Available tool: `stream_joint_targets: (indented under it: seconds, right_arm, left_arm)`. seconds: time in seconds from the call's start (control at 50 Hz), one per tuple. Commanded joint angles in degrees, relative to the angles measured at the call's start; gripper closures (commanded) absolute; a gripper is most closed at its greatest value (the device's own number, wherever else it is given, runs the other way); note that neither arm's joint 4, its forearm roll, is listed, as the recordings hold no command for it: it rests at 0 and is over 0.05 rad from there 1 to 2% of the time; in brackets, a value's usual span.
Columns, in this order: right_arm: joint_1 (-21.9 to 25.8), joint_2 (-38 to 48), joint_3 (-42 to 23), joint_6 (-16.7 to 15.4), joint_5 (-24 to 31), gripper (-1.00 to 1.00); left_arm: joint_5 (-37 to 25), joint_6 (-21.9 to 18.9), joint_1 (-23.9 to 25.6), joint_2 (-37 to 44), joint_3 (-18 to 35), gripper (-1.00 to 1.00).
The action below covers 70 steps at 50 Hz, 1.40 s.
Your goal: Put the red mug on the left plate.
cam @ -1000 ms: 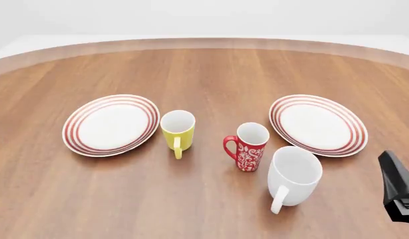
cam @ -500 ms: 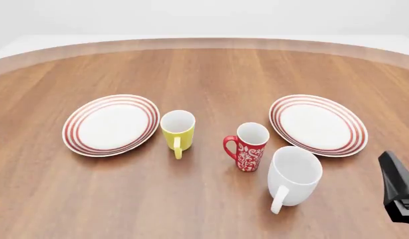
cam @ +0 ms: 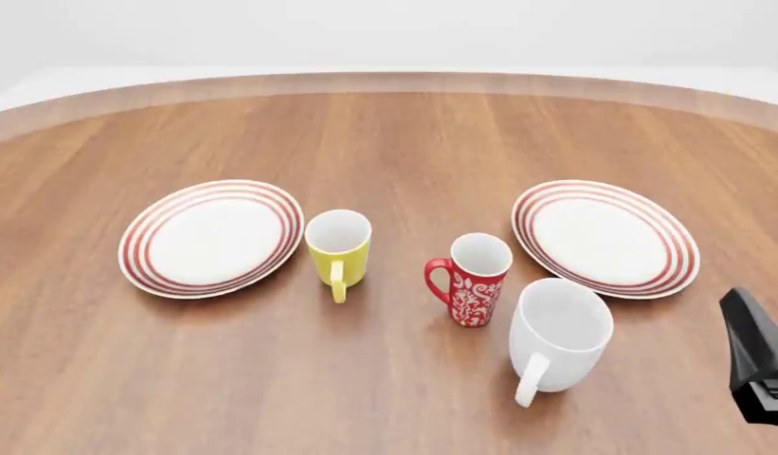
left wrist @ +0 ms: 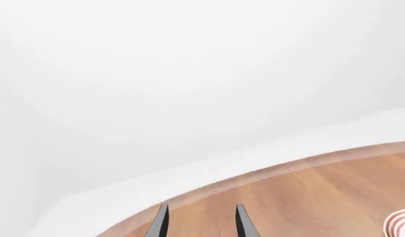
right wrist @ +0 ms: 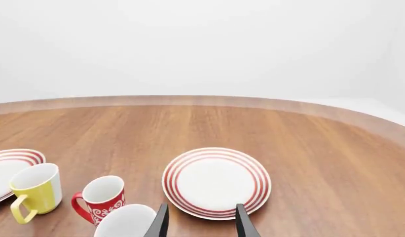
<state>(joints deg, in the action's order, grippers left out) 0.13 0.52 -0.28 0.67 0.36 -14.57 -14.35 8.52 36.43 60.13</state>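
Nothing has moved in the last second | red mug (cam: 472,278) stands centre-right, well apart from left plate (cam: 211,237) | right gripper (right wrist: 201,222) and left gripper (left wrist: 201,222) part-open, empty | task unstarted

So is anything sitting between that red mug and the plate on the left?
Yes: the yellow mug stands on the table between the red mug and the left plate, close beside the plate's near rim. Nothing lies on the plate.
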Motion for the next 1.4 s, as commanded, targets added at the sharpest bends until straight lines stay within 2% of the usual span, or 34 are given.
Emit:
stream_joint_targets:
  seconds: [0.02,0.24,0.38,0.44,0.46,0.58,0.68,0.74,0.9,1.04,1.4]
  right_arm:
    - [0.00,0.01,0.00,0.01,0.01,-1.00]
    - [-0.01,0.02,0.00,0.06,0.01,-1.00]
    - [0.06,0.62,0.08,-0.01,-0.70,-1.00]
    - [0.06,0.55,0.07,0.00,-0.62,-1.00]
    - [0.07,0.55,0.06,0.00,-0.61,-1.00]
    - [0.07,0.51,0.05,-0.01,-0.57,-1.00]
    - [0.07,0.52,0.05,-0.01,-0.57,-1.00]
    - [0.08,0.49,0.04,-0.01,-0.54,-1.00]
    - [0.09,0.49,0.02,-0.01,-0.52,-1.00]
    - [0.10,0.52,0.03,0.00,-0.55,-1.00]
    - [0.12,0.61,0.05,-0.02,-0.68,-1.00]
  left_arm:
    - [-2.09,-8.19,2.76,6.97,6.39,-1.00]
    - [-4.48,-9.78,4.98,13.08,10.92,-1.00]
    - [-4.67,-12.70,5.96,16.78,13.87,-1.00]
    - [-5.75,-12.71,7.84,18.88,16.08,-1.00]
    - [-6.13,-13.98,8.79,19.57,16.47,-1.00]
    - [-8.42,-15.68,10.72,23.24,20.90,-1.00]
    - [-9.06,-19.56,11.71,27.08,24.34,-1.00]
    - [-9.85,-19.36,12.05,28.77,26.14,-1.00]
    - [-13.15,-23.79,15.31,33.75,26.04,-1.00]
    - [-14.45,-24.80,17.33,35.03,25.91,-1.00]
    - [-16.03,-23.09,20.76,36.70,24.72,-1.00]
